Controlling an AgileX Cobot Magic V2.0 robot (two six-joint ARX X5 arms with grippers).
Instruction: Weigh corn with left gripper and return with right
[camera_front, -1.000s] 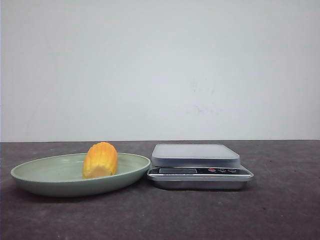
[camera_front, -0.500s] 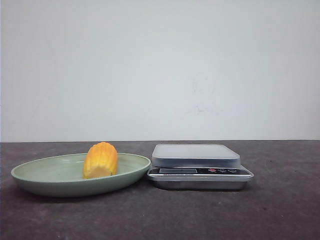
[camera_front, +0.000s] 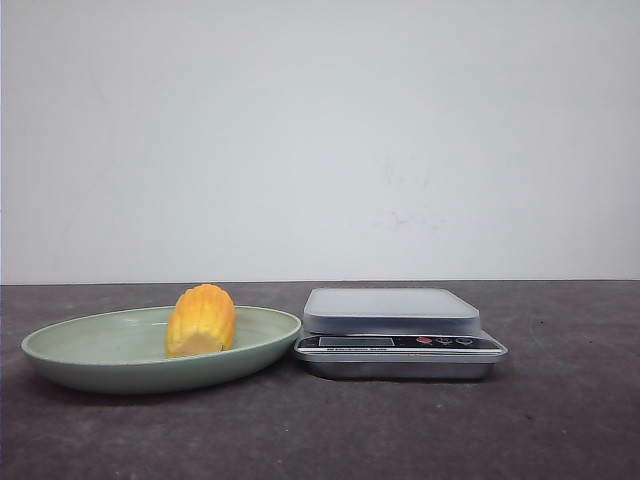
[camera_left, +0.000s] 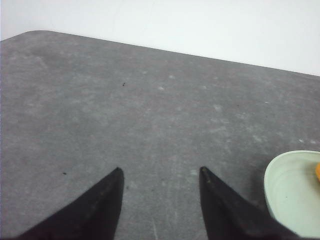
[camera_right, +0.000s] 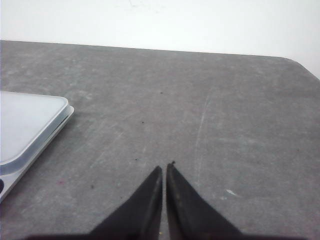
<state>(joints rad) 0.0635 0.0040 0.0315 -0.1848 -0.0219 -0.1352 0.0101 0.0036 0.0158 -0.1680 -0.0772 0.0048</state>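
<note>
Left gripper: jaws spread wide with nothing between them, over bare desk. The rim of the plate lies just off to one side of them, with a sliver of orange at the frame edge that is probably the corn. A spread this wide would suit taking the corn, but it equally suits having let it go.

Right gripper: jaws nearly closed, a hairline gap only, nothing held. They sit over bare desk, with a corner of the scale near to one side.

Front view, near to far: open desk in the foreground. On it, the green plate on the robot's left and the scale on its right, the two just beside each other, rims nearly touching. This closeness keeps any carry between them short.

The corn, a short cob piece, stands cut face forward inside the plate, toward its centre. The scale's weighing platform is bare; its display is too small to read.

Assessment: corn in the plate and a bare platform fit either corn awaiting weighing or corn already weighed and returned. The pictures do not settle which.

Behind all, a plain white wall.
</note>
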